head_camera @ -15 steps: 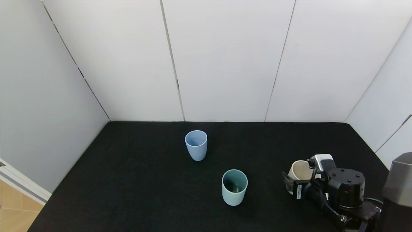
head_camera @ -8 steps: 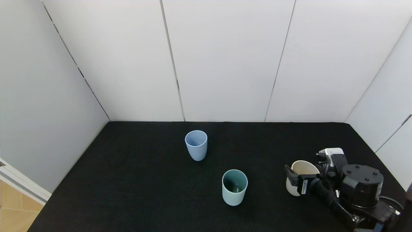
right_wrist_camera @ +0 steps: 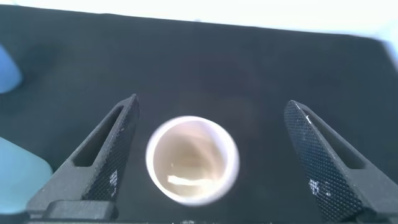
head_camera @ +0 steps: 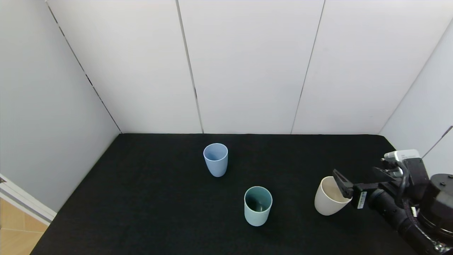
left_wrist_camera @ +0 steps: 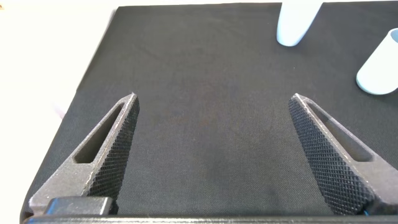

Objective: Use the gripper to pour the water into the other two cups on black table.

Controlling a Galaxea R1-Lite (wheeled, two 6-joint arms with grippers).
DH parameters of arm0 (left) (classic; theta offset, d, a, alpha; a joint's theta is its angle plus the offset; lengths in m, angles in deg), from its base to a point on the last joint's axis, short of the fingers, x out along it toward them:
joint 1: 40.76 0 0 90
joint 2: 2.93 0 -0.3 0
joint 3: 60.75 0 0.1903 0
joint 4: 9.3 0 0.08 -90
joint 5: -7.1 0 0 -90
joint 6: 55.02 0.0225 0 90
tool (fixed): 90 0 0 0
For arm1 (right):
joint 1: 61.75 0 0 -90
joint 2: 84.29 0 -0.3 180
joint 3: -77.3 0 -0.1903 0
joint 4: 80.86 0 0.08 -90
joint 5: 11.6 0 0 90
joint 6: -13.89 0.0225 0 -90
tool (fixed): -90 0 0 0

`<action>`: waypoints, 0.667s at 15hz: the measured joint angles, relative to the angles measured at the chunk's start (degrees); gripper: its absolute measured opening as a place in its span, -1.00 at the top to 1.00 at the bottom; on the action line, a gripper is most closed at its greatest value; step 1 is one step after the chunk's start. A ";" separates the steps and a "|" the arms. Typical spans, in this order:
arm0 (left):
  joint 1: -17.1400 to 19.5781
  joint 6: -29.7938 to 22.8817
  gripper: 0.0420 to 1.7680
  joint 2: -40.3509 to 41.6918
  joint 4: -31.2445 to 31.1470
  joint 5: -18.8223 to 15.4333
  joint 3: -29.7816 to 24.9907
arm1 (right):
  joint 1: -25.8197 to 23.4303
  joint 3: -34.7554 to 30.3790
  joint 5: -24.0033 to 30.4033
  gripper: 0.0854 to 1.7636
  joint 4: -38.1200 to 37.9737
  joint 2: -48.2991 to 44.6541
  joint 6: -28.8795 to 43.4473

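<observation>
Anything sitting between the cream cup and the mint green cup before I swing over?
Nothing: in the head view, only bare black table separates the cream cup from the mint green cup. The open right gripper is at the cream cup.

White wall panels (head_camera: 247,63) stand behind, and a strip of wooden floor (head_camera: 16,230) shows at the lower left

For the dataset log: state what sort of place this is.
Most likely a lab test cell, not a home: a black table enclosed by plain white wall panels, holding only three cups, pale blue, mint green and cream, with the right gripper at the cream one.
</observation>
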 joint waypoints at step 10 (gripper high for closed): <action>0.00 0.06 -0.94 0.00 -0.02 -0.07 0.00 | -0.52 0.38 -3.35 -0.92 -45.28 -40.22 1.49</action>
